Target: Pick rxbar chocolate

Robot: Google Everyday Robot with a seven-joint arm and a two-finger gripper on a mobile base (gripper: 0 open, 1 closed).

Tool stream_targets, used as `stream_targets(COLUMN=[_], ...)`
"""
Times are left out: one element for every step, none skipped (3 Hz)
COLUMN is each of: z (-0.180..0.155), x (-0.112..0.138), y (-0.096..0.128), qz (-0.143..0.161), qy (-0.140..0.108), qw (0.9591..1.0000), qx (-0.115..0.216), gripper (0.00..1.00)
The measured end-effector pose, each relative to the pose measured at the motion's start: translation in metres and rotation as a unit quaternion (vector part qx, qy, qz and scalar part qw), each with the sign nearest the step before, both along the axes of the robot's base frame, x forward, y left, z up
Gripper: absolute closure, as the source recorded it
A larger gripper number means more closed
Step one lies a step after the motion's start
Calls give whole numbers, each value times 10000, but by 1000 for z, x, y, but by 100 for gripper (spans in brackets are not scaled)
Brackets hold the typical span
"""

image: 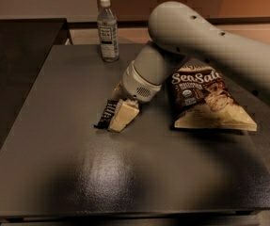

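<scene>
While rxbar chocolate (106,115) is lying flat, gripper (121,117) is sitting low against it, seemingly for pickup; clench: cannot tell.

- dark table (78,173) carrying 3 things;
- water bottle (107,29) upright near far edge;
- rxbar chocolate (106,114) flat near the middle, gripper (118,124) closing around it;
- Sea Salt chip bag (210,98) flat at right

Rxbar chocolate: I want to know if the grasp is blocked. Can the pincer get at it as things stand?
Probably yes. The pincer has the rxbar chocolate between its fingers; the chip bag lies off to one side and the bottle stands farther back, so nothing seems to block it.
</scene>
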State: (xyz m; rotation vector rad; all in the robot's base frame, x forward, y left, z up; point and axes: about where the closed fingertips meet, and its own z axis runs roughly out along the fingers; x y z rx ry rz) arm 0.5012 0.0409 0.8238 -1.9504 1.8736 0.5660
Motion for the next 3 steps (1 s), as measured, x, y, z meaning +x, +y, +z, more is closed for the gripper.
stream_targets(z=[5, 6, 31], x=[0, 0, -1], y=[0, 0, 4], qz=[0, 1, 68], qy=[-1, -2, -105], qw=[10000, 10000, 9997], qx=[1, 3, 209], gripper=[87, 100, 100])
